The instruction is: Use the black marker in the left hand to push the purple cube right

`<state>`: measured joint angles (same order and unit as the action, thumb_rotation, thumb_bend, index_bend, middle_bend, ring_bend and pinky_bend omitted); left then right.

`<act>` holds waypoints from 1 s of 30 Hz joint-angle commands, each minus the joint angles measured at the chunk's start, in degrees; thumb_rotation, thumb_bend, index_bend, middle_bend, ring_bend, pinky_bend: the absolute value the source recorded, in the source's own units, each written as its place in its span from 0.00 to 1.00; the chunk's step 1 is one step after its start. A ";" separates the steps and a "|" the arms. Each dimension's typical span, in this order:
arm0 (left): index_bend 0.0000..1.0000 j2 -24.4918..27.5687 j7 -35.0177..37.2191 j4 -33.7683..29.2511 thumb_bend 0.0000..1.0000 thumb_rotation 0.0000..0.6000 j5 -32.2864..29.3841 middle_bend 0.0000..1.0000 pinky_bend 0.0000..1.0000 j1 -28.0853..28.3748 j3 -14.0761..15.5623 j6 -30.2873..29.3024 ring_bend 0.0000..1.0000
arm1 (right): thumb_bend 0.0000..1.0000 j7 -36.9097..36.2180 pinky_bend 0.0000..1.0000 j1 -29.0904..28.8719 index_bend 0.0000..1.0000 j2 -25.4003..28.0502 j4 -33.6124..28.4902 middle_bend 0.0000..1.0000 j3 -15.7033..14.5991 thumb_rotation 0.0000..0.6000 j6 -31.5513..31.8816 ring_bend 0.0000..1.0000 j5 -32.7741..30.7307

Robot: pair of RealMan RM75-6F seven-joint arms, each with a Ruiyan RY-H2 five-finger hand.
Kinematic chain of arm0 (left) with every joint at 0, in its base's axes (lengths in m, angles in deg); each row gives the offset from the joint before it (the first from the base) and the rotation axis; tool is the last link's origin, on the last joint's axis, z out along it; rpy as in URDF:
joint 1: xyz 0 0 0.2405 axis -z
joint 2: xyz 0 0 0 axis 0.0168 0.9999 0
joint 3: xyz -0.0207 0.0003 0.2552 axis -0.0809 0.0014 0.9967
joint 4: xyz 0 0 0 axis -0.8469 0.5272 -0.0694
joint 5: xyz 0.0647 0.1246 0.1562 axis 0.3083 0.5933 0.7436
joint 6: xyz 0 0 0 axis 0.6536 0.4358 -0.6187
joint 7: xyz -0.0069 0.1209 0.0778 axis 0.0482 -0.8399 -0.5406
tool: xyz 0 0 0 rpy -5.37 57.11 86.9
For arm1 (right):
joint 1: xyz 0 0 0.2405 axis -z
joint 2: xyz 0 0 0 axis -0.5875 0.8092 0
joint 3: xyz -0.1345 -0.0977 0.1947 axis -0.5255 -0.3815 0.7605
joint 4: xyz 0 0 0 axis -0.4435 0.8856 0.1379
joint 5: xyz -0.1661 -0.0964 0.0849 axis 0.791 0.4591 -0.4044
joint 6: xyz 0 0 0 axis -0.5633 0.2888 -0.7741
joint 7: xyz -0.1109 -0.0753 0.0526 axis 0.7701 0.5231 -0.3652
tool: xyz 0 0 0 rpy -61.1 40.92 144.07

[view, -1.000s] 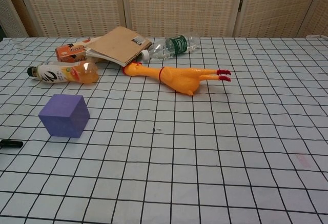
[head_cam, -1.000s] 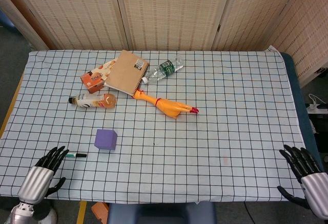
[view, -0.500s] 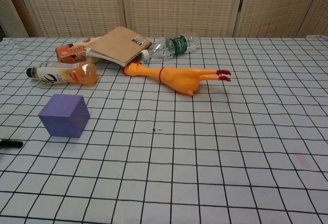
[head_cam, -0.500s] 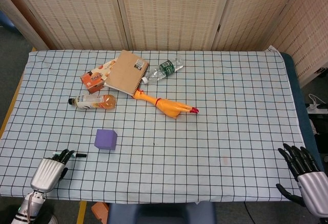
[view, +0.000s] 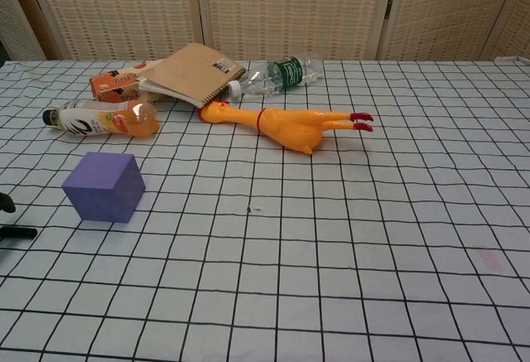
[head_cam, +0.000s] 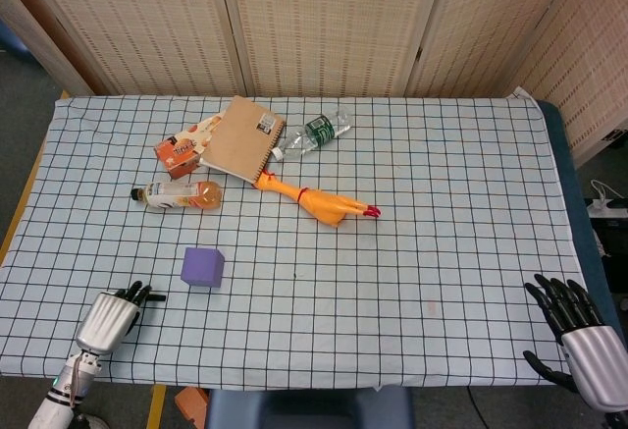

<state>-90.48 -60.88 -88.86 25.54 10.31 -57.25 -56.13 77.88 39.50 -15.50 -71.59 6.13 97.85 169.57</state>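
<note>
Wicker screens back a checked table. Head view: purple cube lower left; left hand covers the black marker, grasp cannot be confirmed. Right hand released, lower right. Chest view: marker tip at left edge. Advise securing the marker firmly, then contacting the cube's left face squarely.

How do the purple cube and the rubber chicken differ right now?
The purple cube is a compact, plain block; the rubber chicken is long, yellow-orange with red feet. The cube sits flat on one face near the left hand; the chicken lies on its side, farther back, its head by the notebook. Both rest on the checked cloth, unheld.
</note>
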 commanded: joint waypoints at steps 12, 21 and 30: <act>0.43 -3.31 5.19 8.61 0.38 1.00 -2.43 0.45 0.94 1.74 0.34 2.21 0.67 | 0.11 1.33 0.00 -0.09 0.00 -0.10 -0.43 0.00 -0.09 1.00 -1.09 0.00 -0.19; 0.48 -4.38 6.83 11.21 0.39 1.00 -3.19 0.50 0.94 2.22 0.80 2.51 0.68 | 0.11 1.86 0.00 -0.20 0.00 -0.28 -0.58 0.00 0.05 1.00 -1.58 0.00 -0.49; 0.63 -5.14 9.41 13.61 0.49 1.00 -3.31 0.62 0.94 2.47 0.96 0.07 0.72 | 0.11 2.83 0.00 -0.30 0.00 -0.66 -0.68 0.00 0.22 1.00 -2.20 0.00 -0.92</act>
<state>-95.47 -51.97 -75.79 22.14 12.74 -56.31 -55.37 80.72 39.21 -16.15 -72.27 6.34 95.65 168.65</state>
